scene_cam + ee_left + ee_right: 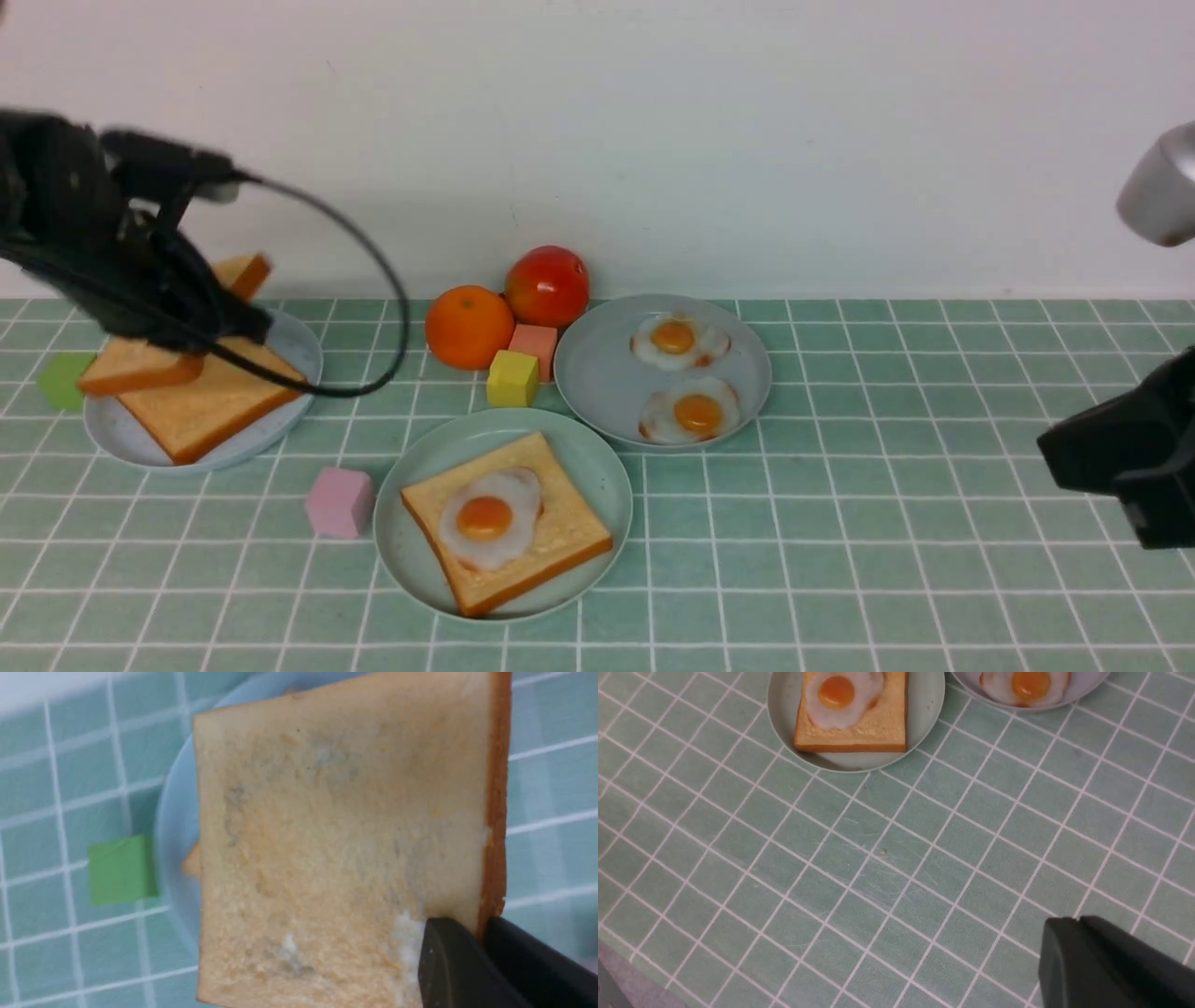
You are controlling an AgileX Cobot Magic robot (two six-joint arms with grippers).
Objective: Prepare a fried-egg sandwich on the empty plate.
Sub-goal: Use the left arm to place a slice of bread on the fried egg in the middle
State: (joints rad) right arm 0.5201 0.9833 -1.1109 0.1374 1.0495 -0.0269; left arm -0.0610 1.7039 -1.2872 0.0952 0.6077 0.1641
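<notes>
Toast (345,840) hangs pinched by its edge between the left gripper's (481,933) closed fingertips, raised above the far-left plate (180,891) beneath that gripper.

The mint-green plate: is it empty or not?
Not empty: the plate holds a toast slice with a fried egg on top.

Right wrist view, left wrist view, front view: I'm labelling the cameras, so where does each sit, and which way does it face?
Front: between the arms, looking forward at plates and wall; both arms show.
Left wrist: on the left arm, facing the toast slice in its hand; fingertips show.
Right wrist: on the right arm, looking down at the table; fingertips show.
Front and right wrist share the egg-topped toast.
</notes>
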